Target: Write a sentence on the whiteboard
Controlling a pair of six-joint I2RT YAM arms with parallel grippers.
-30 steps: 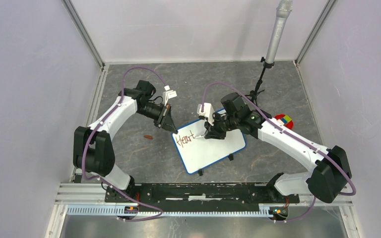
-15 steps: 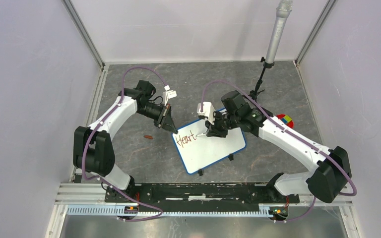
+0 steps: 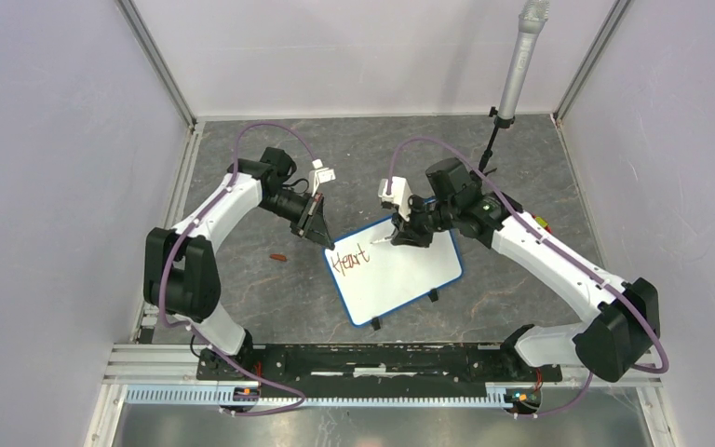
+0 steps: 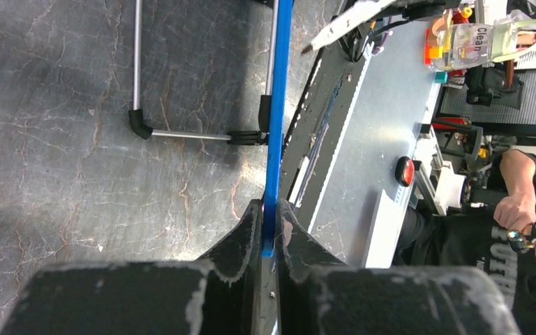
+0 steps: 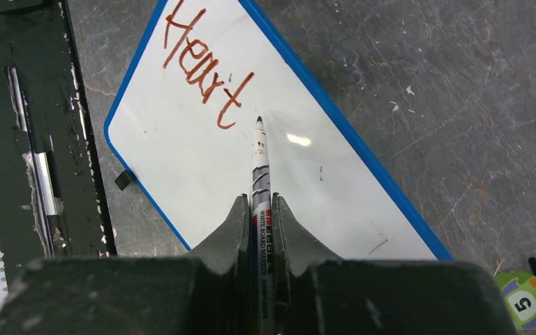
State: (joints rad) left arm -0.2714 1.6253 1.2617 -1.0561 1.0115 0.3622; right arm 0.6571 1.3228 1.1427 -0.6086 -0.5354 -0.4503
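Of the sentence (image 5: 206, 70) only "Heart" is legible, reddish-brown & slanting, near the left end of the whiteboard (image 5: 202, 188). Board sits on the grey marbled worktop (image 3: 242, 177), between my 2 arms. My R tool (image 5: 259, 206) is pinching a marker (image 5: 260, 160). Barrel print reads "WHITE BOARD MARKER"; the smaller print under it is too small to read. Tip is just past the final "t", can't tell if it touches the surface. My L tool (image 4: 270, 220) is pressed together on the board's blue frame at its far-left corner.

R wrist cam only: the word close up, plus a green round token (image 5: 523, 303) marked "5" on the worktop, bottom-right.

L wrist cam only: board seen edge-on as a thin blue line w/ a metal leg & black foot (image 4: 139, 125) beside it. Past the worktop's edge, a bottle (image 4: 485, 38) labelled "Clean", a red button (image 4: 405, 171) & a person in black (image 4: 509, 237).

Top cam only: both arms at once, a mic (image 3: 519, 65) on a stand far right, a small brown piece (image 3: 278, 257) left of the board
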